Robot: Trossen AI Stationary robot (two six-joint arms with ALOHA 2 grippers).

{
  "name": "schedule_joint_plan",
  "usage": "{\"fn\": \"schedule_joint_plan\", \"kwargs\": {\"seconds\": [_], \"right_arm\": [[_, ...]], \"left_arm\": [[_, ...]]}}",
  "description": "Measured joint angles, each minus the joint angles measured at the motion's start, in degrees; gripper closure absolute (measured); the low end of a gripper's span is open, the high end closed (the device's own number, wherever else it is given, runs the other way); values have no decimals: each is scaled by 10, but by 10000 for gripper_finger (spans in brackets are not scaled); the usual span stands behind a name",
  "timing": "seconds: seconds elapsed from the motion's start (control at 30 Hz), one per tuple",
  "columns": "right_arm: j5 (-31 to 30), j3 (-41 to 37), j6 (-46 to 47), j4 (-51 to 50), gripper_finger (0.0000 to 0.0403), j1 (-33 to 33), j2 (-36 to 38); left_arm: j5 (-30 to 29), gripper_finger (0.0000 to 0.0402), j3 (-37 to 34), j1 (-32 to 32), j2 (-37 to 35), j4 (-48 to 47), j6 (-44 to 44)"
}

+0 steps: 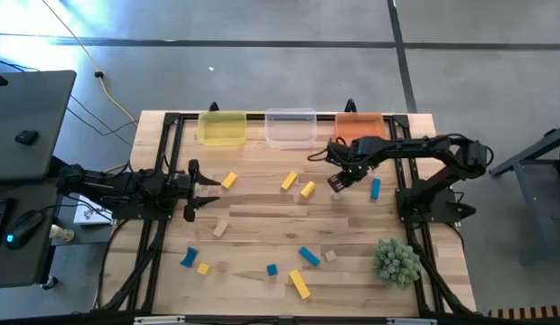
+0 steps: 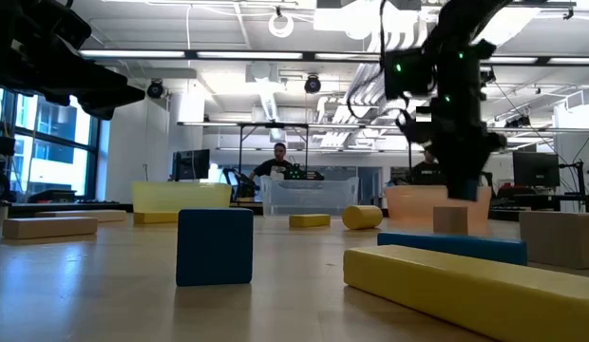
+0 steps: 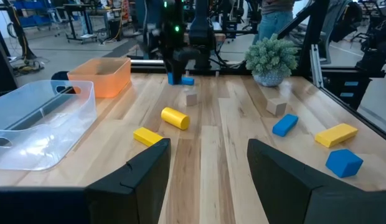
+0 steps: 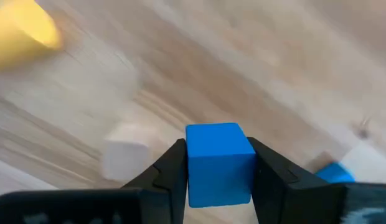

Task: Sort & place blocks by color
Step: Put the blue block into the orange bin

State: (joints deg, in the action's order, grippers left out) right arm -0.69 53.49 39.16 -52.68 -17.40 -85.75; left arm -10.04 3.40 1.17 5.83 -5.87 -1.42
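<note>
From above, the right gripper (image 1: 338,183) is hanging over mid-table just in front of the orange tub (image 1: 359,125), clenched on a blue cube; the left gripper (image 1: 189,190) is waiting at the left side, fingers spread. Counting blocks on the table: five yellow, four blue, roughly five tan, plus three tubs: yellow tub (image 1: 222,128), clear tub (image 1: 290,127), orange. At table level the right arm is hovering high, so a slip would be dropping the cube among the loose blocks. Left wrist view is showing the green spiky ball (image 3: 271,57) near a tan block (image 3: 276,107), nothing held. Right wrist view: blue cube (image 4: 218,163) is sitting squarely between the fingers, low in the grip; risk is releasing over the wrong tub.
</note>
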Motion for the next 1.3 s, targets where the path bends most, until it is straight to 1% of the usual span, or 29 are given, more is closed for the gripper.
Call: {"fn": "schedule_joint_plan", "kwargs": {"seconds": [0.07,0.23,0.37,0.47,0.67,0.83,0.93,1.1,1.17,1.3], "right_arm": [[-19,24,-5,-9,292,0,12],[-91,84,-37,-14,292,-13,31],[-135,128,-86,-12,292,-42,33],[-164,155,-121,-8,292,-71,33],[-214,183,-186,26,292,-137,33],[-239,185,-218,70,291,-191,33],[-255,185,-225,97,290,-216,33],[-256,185,-227,112,290,-256,26],[-243,177,-226,118,289,-269,17],[-193,146,-215,126,289,-292,-8]], "left_arm": [[0,200,0,0,0,0,-20],[-5,200,0,0,0,1,-115],[-6,200,0,0,0,1,-174],[-19,200,0,0,0,1,-213],[-95,200,0,0,0,18,-294],[-151,200,0,0,0,45,-300],[-195,200,0,0,0,54,-299],[-264,200,0,0,0,58,-299],[-273,200,0,0,0,58,-299],[-273,200,0,0,0,58,-299]]}}
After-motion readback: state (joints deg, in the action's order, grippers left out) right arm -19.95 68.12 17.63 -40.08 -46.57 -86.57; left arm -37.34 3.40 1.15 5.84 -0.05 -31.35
